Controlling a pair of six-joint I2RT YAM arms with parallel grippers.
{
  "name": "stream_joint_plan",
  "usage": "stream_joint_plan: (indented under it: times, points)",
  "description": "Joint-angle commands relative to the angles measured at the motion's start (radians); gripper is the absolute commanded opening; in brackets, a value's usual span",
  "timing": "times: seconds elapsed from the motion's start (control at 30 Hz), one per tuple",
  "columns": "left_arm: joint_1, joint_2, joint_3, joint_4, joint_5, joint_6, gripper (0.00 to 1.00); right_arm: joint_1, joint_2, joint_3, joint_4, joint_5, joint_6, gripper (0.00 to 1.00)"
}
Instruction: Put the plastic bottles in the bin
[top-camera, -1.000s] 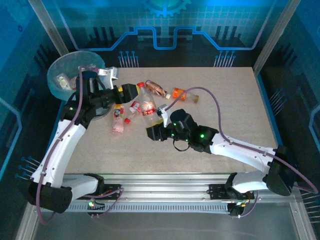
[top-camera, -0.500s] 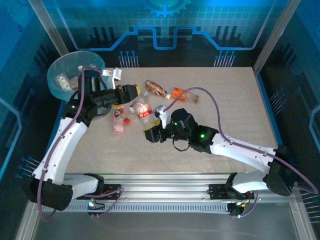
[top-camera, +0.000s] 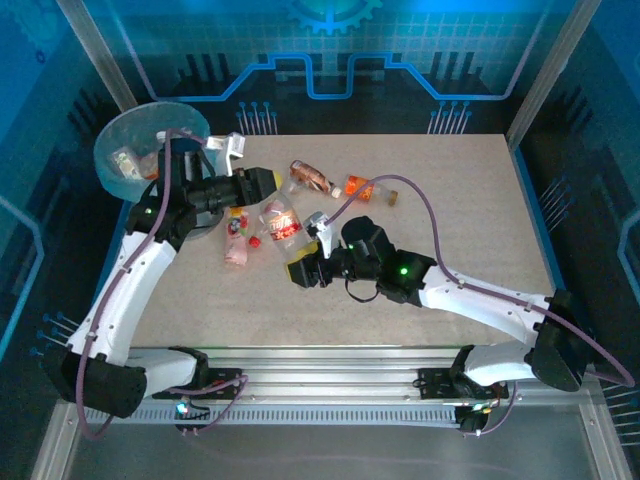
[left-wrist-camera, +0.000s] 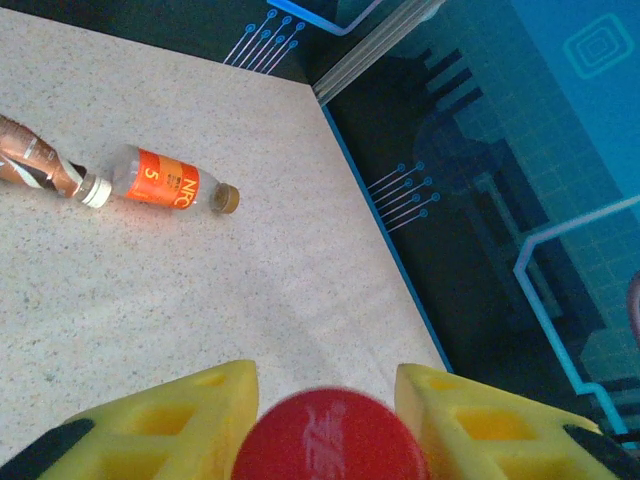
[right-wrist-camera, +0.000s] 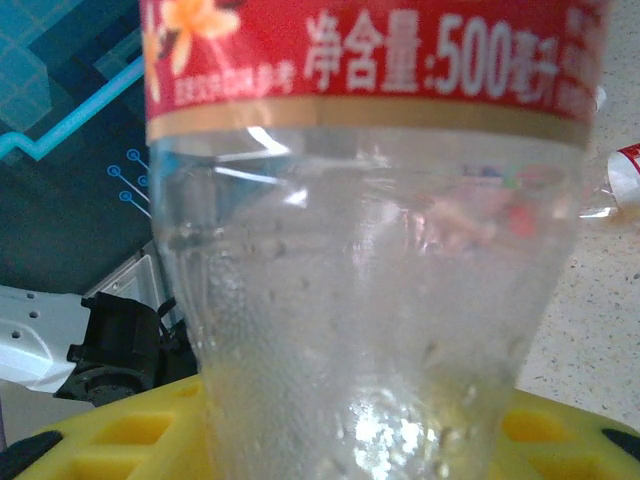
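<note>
A clear bottle with a red label (top-camera: 281, 222) (right-wrist-camera: 370, 260) hangs between both grippers above the table. My left gripper (top-camera: 262, 184) (left-wrist-camera: 328, 385) is closing around its red cap (left-wrist-camera: 330, 440). Around its base sits my right gripper (top-camera: 298, 271), with the yellow fingers (right-wrist-camera: 120, 430) on either side. More bottles lie on the table: an orange one (top-camera: 358, 186) (left-wrist-camera: 160, 182), a brown one (top-camera: 311, 176) (left-wrist-camera: 30, 160) and a crushed pinkish one (top-camera: 237, 238). The grey bin (top-camera: 182, 116) stands at the far left corner with bottles inside (top-camera: 127, 162).
Metal frame posts (top-camera: 95, 55) and blue panels wall in the table. The right arm's purple cable (top-camera: 420, 195) loops over the table's middle. The left arm's dark body (right-wrist-camera: 110, 345) is close behind the held bottle. Bare tabletop (top-camera: 470, 190) lies to the right.
The held bottle has shifted left and nearer, tilting. The right gripper followed it leftward, and the left gripper now sits at its cap end.
</note>
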Motion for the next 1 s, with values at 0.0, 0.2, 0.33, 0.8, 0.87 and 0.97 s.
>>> stream_joint_plan:
  times: [0.0,0.2,0.33,0.8,0.87,0.97]
  points:
    - [-0.003,0.011,0.037,0.017,0.005,0.017,0.38,-0.002,0.003,0.04,0.036,-0.034,-0.05,0.52]
    - [-0.002,0.002,0.03,0.018,-0.01,0.017,0.23,-0.004,-0.004,0.056,0.008,-0.017,-0.059,0.53]
    - [-0.003,-0.011,0.018,0.027,-0.034,0.018,0.07,-0.004,-0.009,0.069,-0.022,0.026,-0.056,0.56]
    - [-0.001,-0.075,0.03,0.066,-0.269,-0.017,0.0,-0.007,-0.098,0.083,-0.13,0.277,-0.035,0.91]
    - [0.0,-0.074,0.058,0.056,-0.321,-0.006,0.0,-0.009,-0.112,0.084,-0.139,0.308,-0.035,0.92]
    - [0.005,-0.066,0.112,0.035,-0.39,0.039,0.0,-0.009,-0.127,0.085,-0.141,0.358,-0.037,0.93]
